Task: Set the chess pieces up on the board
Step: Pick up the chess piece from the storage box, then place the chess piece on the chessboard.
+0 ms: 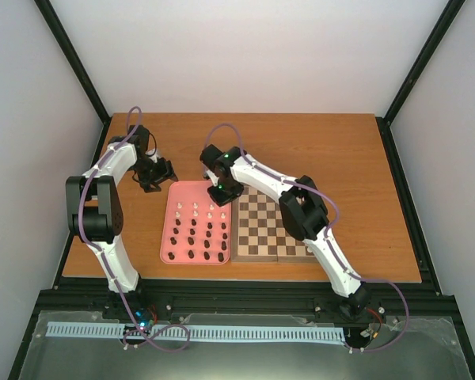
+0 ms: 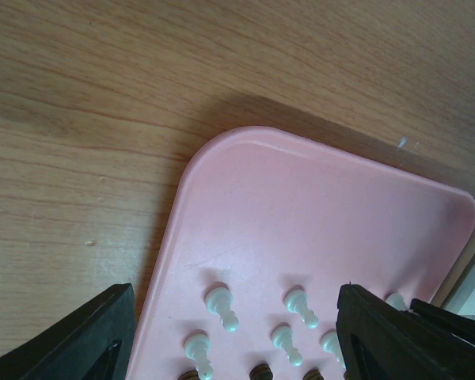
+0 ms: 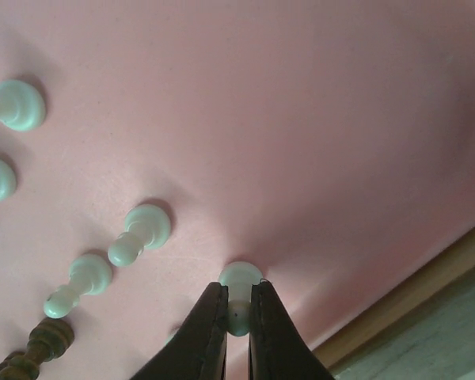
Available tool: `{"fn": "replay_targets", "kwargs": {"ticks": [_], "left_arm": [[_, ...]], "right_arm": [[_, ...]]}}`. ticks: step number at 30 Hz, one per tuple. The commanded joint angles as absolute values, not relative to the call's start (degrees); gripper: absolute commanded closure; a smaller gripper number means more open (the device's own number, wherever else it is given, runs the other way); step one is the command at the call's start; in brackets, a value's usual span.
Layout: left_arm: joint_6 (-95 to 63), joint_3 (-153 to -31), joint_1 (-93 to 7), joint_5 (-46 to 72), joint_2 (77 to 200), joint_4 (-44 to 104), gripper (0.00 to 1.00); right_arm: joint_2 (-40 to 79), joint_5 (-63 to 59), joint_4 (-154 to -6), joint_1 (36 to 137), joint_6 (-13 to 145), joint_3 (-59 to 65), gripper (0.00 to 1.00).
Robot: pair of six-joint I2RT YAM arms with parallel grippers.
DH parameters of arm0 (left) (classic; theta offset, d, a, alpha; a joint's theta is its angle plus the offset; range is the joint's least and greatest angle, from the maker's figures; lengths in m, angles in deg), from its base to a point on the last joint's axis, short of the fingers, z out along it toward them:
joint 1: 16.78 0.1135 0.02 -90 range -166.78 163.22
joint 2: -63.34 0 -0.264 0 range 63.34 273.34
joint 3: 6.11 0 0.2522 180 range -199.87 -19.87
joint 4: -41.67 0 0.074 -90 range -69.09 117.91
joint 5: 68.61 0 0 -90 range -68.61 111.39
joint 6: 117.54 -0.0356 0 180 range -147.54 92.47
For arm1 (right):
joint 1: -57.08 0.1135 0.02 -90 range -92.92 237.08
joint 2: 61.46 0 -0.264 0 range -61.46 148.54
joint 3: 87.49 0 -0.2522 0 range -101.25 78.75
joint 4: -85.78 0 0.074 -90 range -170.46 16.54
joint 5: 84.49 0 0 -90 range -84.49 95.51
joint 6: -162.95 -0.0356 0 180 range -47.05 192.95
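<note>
The pink tray point(image 1: 188, 191) holds several white chess pieces point(image 1: 195, 210) in its far rows and dark brown ones point(image 1: 208, 235) nearer me. The board point(image 1: 273, 229) lies against the tray's right side. My right gripper point(image 3: 238, 305) is down over the tray's far right corner, shut on the head of a white pawn point(image 3: 240, 277) whose base stands on the pink floor. My left gripper point(image 2: 236, 291) hovers open over the tray's far left corner, with white pieces point(image 2: 222, 305) below it, between the fingers and untouched.
The tray and board sit near the front of the wooden table point(image 1: 317, 150). Beside the held pawn stand two more white pawns point(image 3: 142, 229) and a dark piece point(image 3: 43, 342). The board's border point(image 3: 427, 293) runs just right of the tray.
</note>
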State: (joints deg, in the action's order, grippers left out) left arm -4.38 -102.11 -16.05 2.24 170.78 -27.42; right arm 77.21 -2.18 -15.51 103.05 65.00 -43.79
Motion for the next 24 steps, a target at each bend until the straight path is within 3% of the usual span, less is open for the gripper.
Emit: {"fn": "replay_targets", "kwargs": {"ticks": [1, 7, 14, 24], "left_arm": [[-5.2, -103.7, -16.2, 1.6, 171.3, -27.5, 0.21], [-5.2, -103.6, -16.2, 1.7, 171.3, -27.5, 0.21], [-5.2, -104.3, -16.3, 1.8, 171.5, -27.9, 0.22], [-5.4, -104.7, -16.2, 2.2, 171.7, -28.2, 0.22]], "right_arm": [[71.6, 1.1, -17.3, 101.8, 63.8, -43.8, 0.97], [63.7, 3.0, -17.3, 95.7, 60.9, -39.0, 0.97], [56.6, 4.4, -19.4, 85.8, 61.6, -24.7, 0.97], [56.7, 7.3, -19.4, 80.8, 62.3, -20.0, 0.97]]}}
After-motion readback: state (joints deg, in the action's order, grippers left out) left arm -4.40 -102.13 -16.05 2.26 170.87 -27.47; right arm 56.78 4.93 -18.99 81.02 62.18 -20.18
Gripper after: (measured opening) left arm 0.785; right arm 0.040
